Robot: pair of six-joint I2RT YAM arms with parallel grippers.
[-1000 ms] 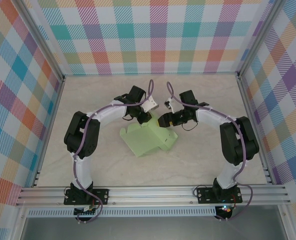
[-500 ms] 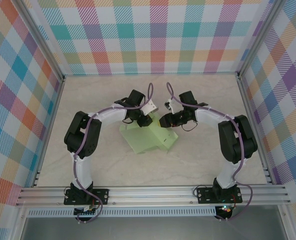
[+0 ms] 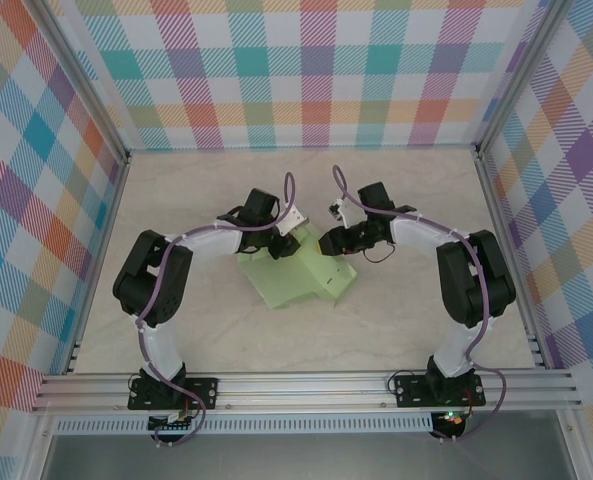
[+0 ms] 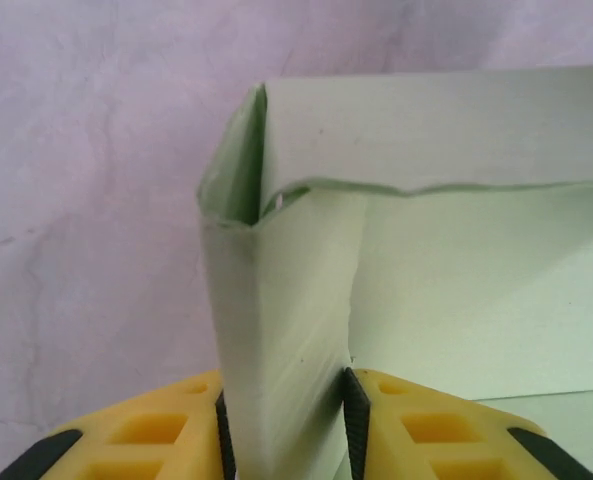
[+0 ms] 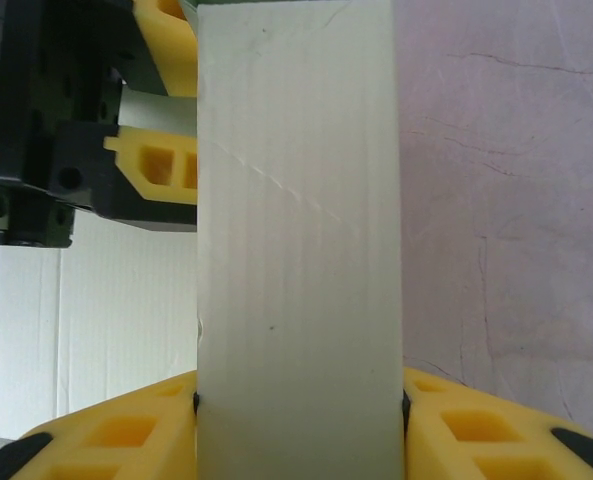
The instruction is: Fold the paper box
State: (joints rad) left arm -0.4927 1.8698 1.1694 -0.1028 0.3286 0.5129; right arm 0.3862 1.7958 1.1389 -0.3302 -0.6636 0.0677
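We see the paper box (image 3: pixel 298 280) in a plain pale light green, unprinted, its card crossed by faint diagonal crease lines in the wrist views. The table (image 3: pixel 396 310) is cream beige with thin marbled veins, and it takes on a pinkish-lilac cast up close. The walls (image 3: pixel 316 70) carry a plaid of teal, orange, pink, purple, yellow and blue on white, the bands hatched diagonally. The left arm (image 3: pixel 211 236) and right arm (image 3: pixel 426 232) are white on the links and black at the joints, with purple cables (image 3: pixel 293 190). The left gripper (image 4: pixel 286 430) and right gripper (image 5: pixel 298 430) have yellow fingers (image 4: pixel 146 430) edged in black. The rails (image 3: pixel 306 388) are silver.
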